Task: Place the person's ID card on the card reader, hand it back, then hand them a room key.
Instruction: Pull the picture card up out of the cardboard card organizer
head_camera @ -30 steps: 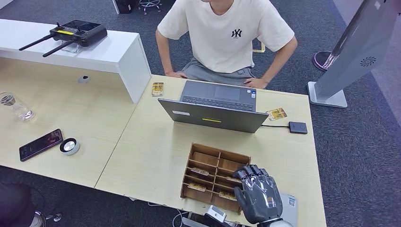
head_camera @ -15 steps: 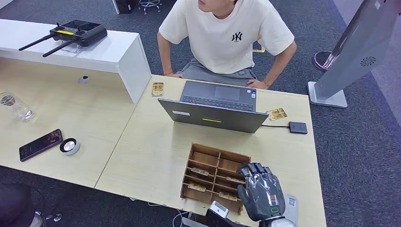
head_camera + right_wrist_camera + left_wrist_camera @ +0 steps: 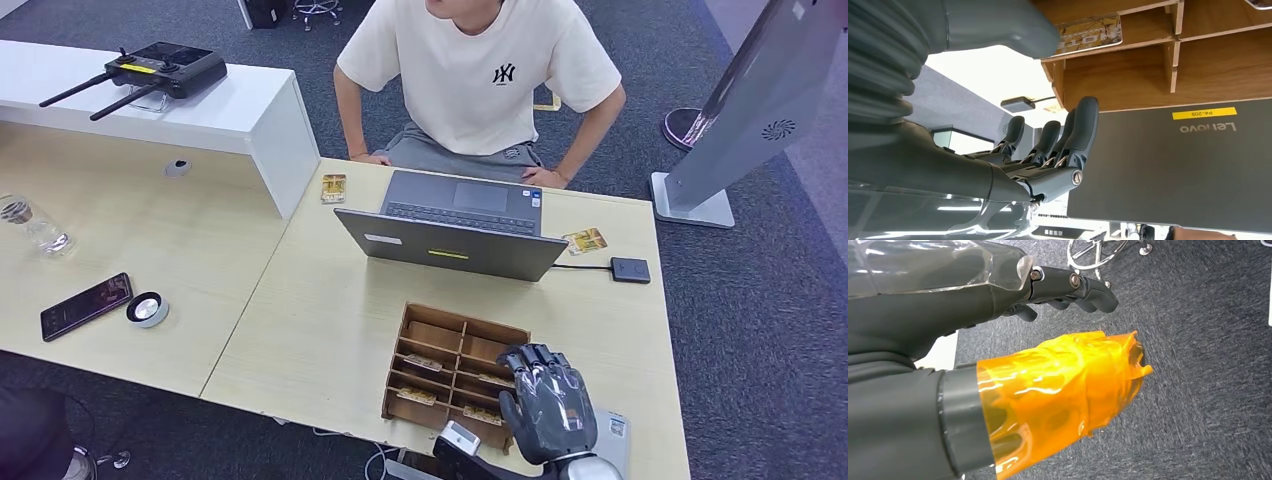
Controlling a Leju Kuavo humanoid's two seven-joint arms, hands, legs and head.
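Note:
A wooden compartment box (image 3: 440, 352) stands near the table's front edge with key cards (image 3: 418, 396) lying in several slots. My right hand (image 3: 545, 402) hovers over the box's near right corner, fingers stretched out and holding nothing. In the right wrist view its fingers (image 3: 1074, 137) are spread away from the thumb, which is close to a patterned key card (image 3: 1090, 32) in a slot. A yellow card (image 3: 585, 240) lies beside the small black card reader (image 3: 630, 269). Another card (image 3: 333, 188) lies left of the laptop. My left hand (image 3: 998, 315) hangs over the carpet, holding nothing.
An open grey laptop (image 3: 455, 230) stands between the box and the seated person (image 3: 480, 80). On the left desk lie a phone (image 3: 86, 305), a round puck (image 3: 148, 309) and a glass jar (image 3: 30, 222). A remote controller (image 3: 150, 72) sits on the white shelf.
My right hand has shifted slightly over the box's near right corner and its wrist has turned a little. The person has leaned slightly. The cards have not moved.

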